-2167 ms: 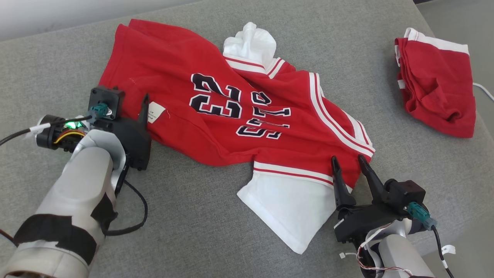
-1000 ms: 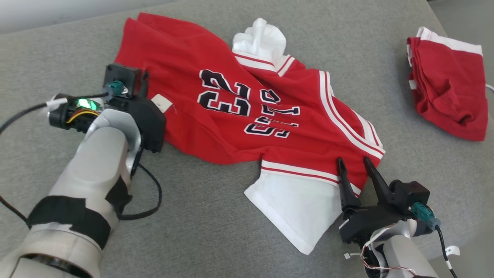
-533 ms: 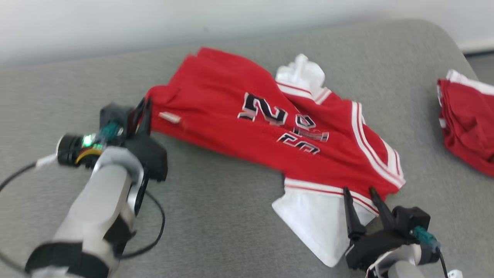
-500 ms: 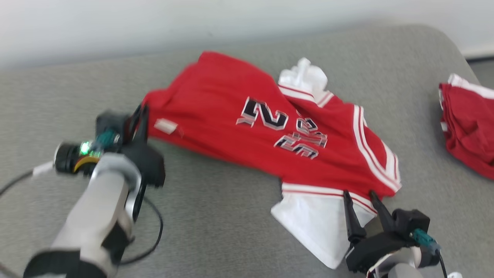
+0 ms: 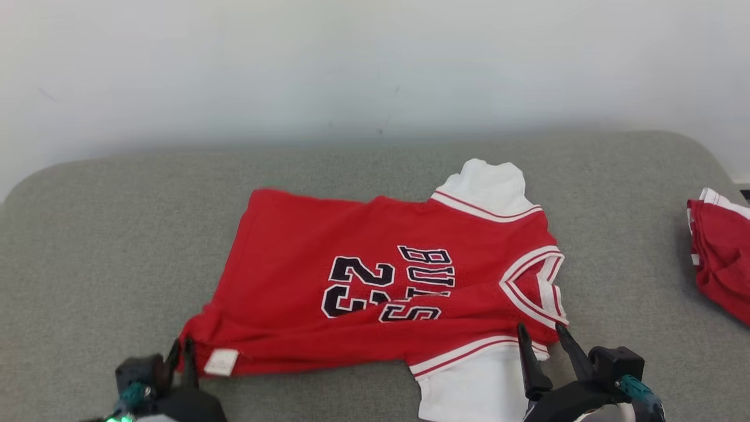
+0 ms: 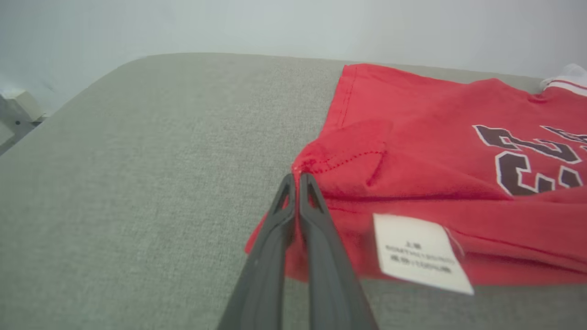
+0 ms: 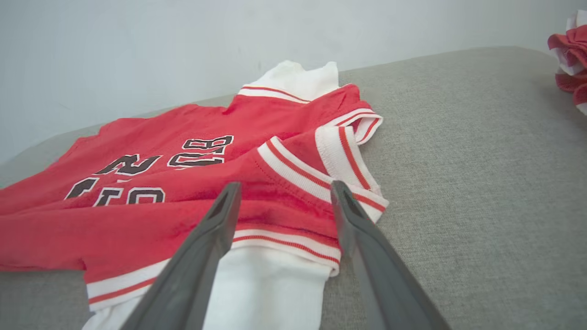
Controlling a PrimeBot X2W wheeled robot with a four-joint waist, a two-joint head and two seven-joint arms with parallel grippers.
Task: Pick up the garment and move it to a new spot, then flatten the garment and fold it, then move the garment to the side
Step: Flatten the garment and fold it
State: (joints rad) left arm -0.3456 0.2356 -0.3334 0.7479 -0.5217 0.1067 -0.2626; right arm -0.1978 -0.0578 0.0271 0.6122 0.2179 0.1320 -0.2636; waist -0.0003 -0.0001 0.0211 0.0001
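Note:
The garment [image 5: 375, 281] is a red jersey with black number 23 and white sleeves, spread sideways across the grey cushion. My left gripper [image 5: 181, 347] sits at its lower left hem corner, beside the white label [image 5: 221, 362]. In the left wrist view that gripper [image 6: 296, 178] is shut on the red corner fold of the garment [image 6: 412, 151]. My right gripper [image 5: 539, 329] stands open at the garment's shoulder, near the white sleeve [image 5: 469, 392]. In the right wrist view it [image 7: 284, 188] straddles the striped armhole of the garment [image 7: 284, 174] without pinching it.
A second red and white garment [image 5: 723, 264] lies bunched at the cushion's right edge, also in the right wrist view as a red bundle [image 7: 568, 59]. A pale wall [image 5: 375, 70] rises behind the grey cushion [image 5: 117, 234]. Bare cushion lies left of the jersey.
The whole head picture has shifted, so the camera moved. The left gripper has dragged the hem corner toward me, and the jersey now lies straighter and flatter. The right gripper stays open at the shoulder.

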